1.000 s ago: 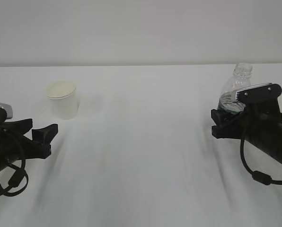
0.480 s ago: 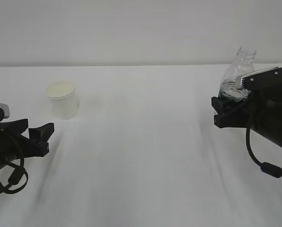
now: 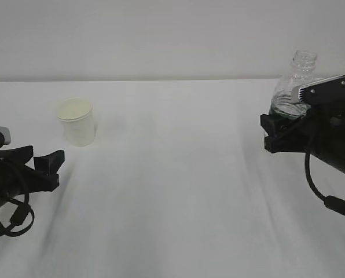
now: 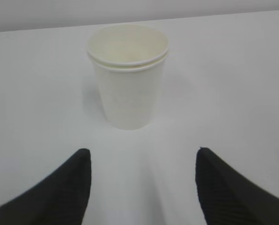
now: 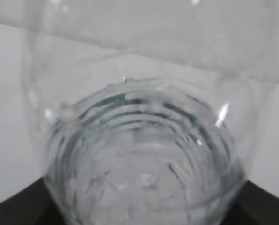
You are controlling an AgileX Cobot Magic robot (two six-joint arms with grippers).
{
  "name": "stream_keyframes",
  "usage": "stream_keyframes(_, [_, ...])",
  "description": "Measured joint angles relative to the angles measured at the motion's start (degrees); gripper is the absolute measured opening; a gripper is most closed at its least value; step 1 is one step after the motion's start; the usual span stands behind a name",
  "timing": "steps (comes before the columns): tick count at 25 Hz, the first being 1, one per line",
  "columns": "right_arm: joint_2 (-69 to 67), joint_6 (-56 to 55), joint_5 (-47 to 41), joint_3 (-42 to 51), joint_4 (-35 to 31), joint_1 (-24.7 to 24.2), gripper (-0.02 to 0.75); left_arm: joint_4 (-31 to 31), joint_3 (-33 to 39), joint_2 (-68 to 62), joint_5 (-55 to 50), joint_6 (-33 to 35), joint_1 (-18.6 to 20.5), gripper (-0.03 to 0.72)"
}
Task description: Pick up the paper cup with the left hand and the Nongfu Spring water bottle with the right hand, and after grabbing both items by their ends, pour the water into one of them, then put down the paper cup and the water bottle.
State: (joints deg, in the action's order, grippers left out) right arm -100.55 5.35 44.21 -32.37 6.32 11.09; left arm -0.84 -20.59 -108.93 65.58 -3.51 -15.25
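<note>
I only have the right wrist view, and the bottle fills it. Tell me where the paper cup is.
Observer: The paper cup stands upright on the table, on the left side, with nothing touching it.
Operator: Report the left hand.
Observer: The left hand is open and short of the cup, which sits centred ahead of its fingers.
Operator: Describe my bottle from outside.
Observer: The Nongfu Spring water bottle is upright and uncapped in the right hand; its base is hidden behind the gripper.
</note>
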Motion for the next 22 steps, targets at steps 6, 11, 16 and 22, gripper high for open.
stream_keyframes(6, [0.10, -0.96, -0.34, 0.00, 0.56, 0.00, 0.491, -1.87, -1.65, -4.45, 0.23, 0.00, 0.00, 0.508])
stream_keyframes(11, [0.31, -1.05, -0.46, 0.00, 0.77, 0.00, 0.491, -0.62, -5.97, -8.15, 0.23, 0.00, 0.00, 0.550])
stream_keyframes(16, [0.40, -1.05, -0.55, 0.00, 0.87, 0.00, 0.491, -0.62, -9.97, -9.76, 0.23, 0.00, 0.00, 0.588])
stream_keyframes(22, [0.40, -1.07, -0.55, 0.00, 0.87, 0.00, 0.491, -0.54, -13.91, -10.19, -0.80, -0.10, 0.00, 0.594])
